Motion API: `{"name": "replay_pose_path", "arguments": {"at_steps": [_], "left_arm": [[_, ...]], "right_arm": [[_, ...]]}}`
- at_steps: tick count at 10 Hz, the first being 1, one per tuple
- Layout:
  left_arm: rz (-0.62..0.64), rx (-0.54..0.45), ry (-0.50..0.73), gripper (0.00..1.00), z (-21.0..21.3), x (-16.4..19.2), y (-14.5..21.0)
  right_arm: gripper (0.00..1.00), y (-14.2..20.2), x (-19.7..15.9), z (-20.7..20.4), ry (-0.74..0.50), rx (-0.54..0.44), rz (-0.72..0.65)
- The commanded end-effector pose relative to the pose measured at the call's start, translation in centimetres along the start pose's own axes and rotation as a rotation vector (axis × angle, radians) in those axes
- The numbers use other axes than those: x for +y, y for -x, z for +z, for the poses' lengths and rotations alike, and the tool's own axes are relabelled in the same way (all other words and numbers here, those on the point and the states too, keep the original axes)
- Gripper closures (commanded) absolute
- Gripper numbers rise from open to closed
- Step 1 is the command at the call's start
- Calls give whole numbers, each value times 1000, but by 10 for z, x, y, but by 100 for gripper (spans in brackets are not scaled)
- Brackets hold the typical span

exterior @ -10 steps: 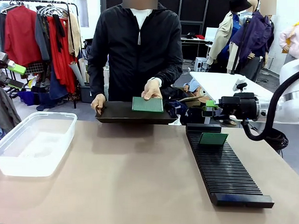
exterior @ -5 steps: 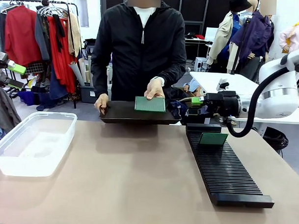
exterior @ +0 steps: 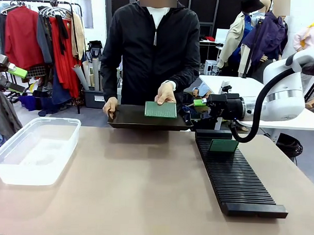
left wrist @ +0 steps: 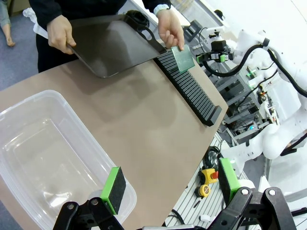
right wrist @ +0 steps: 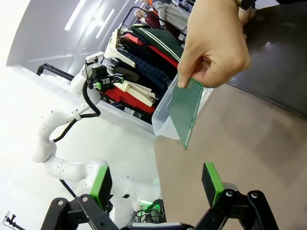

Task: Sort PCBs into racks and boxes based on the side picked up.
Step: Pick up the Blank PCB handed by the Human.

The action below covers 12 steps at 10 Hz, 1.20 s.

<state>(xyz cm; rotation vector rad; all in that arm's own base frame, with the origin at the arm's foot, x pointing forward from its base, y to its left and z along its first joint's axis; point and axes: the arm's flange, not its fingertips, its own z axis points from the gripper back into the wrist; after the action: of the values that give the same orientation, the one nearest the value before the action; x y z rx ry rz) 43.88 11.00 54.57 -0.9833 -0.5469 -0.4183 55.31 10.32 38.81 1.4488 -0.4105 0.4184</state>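
Person's hand [exterior: 165, 93] holds a PCB [exterior: 161, 109] upright over the tray [exterior: 128, 116] at the tabletop's far edge. My right gripper [right wrist: 156, 186], jaws apart, hangs beside it. Looks thin, stiff, light: I'd pinch its free edge.

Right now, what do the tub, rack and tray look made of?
Tub: probably clear plastic; its translucent walls let the table show through, and the rim is rolled.
Rack: black plastic by the look, matte, with narrow moulded slots.
Tray: dark and smooth, with a soft sheen; plastic or coated metal, can't tell which.
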Motion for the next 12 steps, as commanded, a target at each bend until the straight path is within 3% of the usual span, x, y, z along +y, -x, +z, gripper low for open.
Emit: {"name": "replay_pose_path", "arguments": {"at_steps": [1, 12], "left_arm": [[-1, -4, 7, 0, 0, -2, 0], [-1, -4, 7, 0, 0, -2, 0]], "right_arm": [[0, -18, -9, -14, -13, -17, -35], [0, -59, -49, -59, -84, 0, -34]]}}
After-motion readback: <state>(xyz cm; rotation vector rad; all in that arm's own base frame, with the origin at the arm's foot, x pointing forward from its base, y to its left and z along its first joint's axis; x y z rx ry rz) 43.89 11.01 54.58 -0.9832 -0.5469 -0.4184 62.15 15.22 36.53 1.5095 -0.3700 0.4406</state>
